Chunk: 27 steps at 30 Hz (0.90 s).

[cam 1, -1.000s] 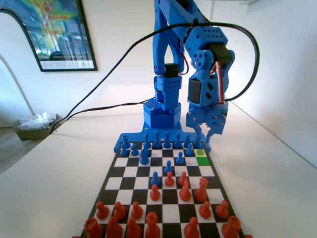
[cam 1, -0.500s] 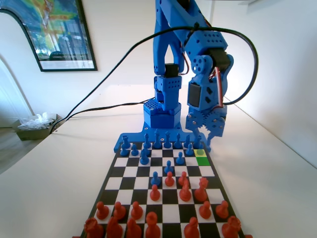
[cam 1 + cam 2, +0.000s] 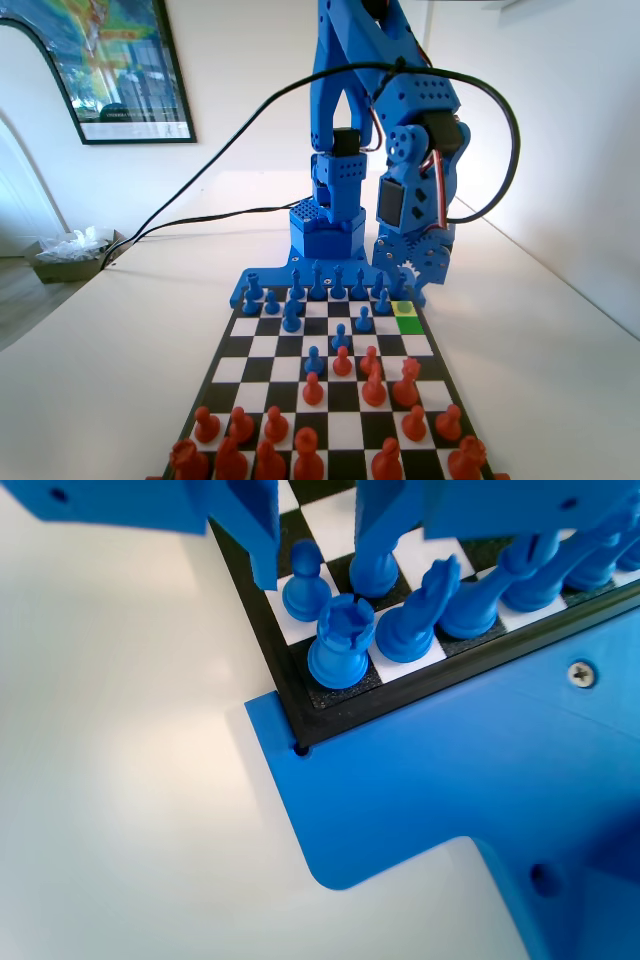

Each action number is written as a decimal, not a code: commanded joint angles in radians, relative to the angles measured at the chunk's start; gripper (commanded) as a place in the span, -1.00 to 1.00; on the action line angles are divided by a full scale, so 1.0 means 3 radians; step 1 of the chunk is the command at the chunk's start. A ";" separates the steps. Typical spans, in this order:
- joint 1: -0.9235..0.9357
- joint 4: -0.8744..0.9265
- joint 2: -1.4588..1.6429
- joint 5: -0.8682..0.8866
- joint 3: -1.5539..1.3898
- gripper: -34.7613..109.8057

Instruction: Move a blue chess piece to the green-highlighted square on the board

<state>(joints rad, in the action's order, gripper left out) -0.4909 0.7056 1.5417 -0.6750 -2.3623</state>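
Fingers (image 3: 315, 555) hang spread over the board's (image 3: 330, 705) corner, a blue pawn (image 3: 303, 580) standing between them, beside the rook (image 3: 340, 645), near the green square (image 3: 406, 308).

Framed poster (image 3: 105, 65), fixed view: carried a white strip of print along its lower edge, too small and blurred to be read.
Board (image 3: 425, 352), fixed view: bore no letters or numbers along its visible rim.
Blue arm (image 3: 345, 170), fixed view: showed no legible brand, label or number on its housings.
Board corner and blue ledge (image 3: 420, 770), wrist view: no legible marking was seen.
Legible text overall: none could be read in either view.
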 commanded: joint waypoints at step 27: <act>-0.0087 -0.0184 0.0087 -0.0133 -0.0143 -0.50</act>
<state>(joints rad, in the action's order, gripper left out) -0.4924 0.6458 1.5417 -0.6934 -2.4068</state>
